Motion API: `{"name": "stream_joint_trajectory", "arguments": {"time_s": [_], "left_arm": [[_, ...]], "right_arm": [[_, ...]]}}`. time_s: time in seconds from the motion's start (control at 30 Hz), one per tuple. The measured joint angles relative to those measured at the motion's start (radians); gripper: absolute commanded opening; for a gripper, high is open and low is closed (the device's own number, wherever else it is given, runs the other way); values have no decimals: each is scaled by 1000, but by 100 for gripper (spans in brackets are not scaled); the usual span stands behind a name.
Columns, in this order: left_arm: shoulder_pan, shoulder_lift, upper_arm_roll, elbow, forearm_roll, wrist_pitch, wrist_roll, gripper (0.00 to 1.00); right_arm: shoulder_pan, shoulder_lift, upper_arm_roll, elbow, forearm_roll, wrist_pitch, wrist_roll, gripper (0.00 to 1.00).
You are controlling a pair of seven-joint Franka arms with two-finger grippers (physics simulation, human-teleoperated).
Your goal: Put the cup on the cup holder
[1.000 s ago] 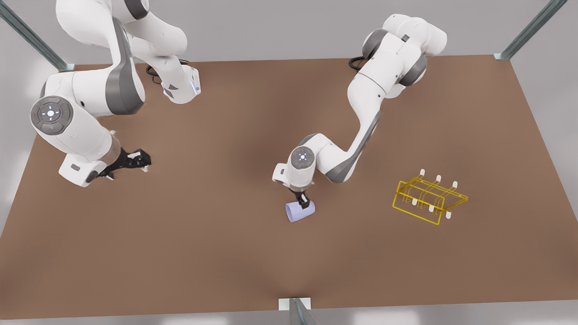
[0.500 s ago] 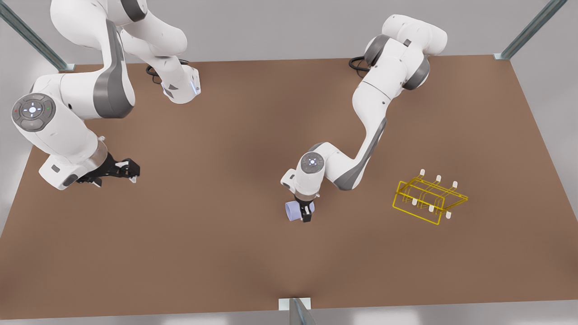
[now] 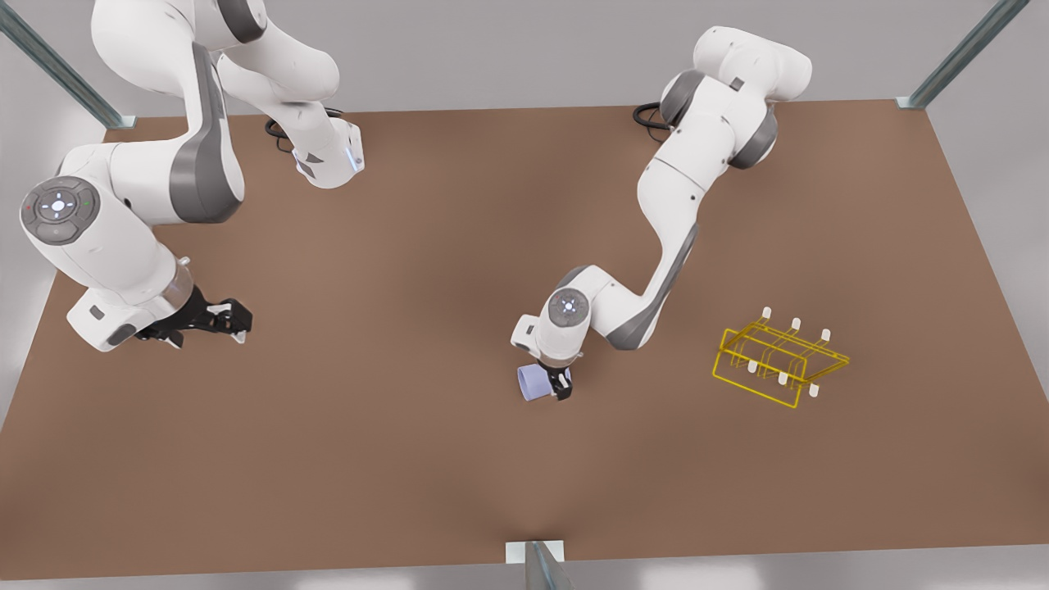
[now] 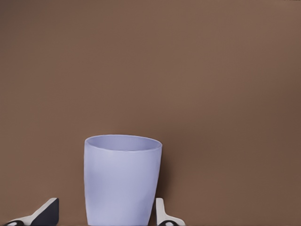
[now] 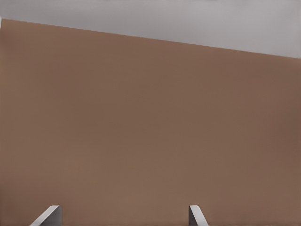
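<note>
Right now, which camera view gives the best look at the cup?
The left wrist view: the cup appears large, between the left gripper's open fingertips. In the front view it is small and partly covered by that gripper. The right wrist view faces bare table.

arms: white shells, grey joint bands | wrist discs: lit blue | claws: black | cables: black

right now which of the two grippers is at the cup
The left gripper, at the front view's middle: its open fingers straddle the cup, a gap showing on one side. The right gripper waits open at the front view's left, nothing between its fingers.
</note>
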Motion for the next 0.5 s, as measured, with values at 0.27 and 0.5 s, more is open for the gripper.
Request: {"name": "stream_joint_trajectory", "arguments": {"time_s": [0.27, 0.5], "left_arm": [[-1, 55, -4, 3, -3, 54, -77, 100], [-5, 85, -6, 23, -4, 104, -120, 100]], "right_arm": [[-2, 0, -1, -2, -2, 4, 11, 100], [-2, 0, -2, -2, -2, 6, 17, 100]]}}
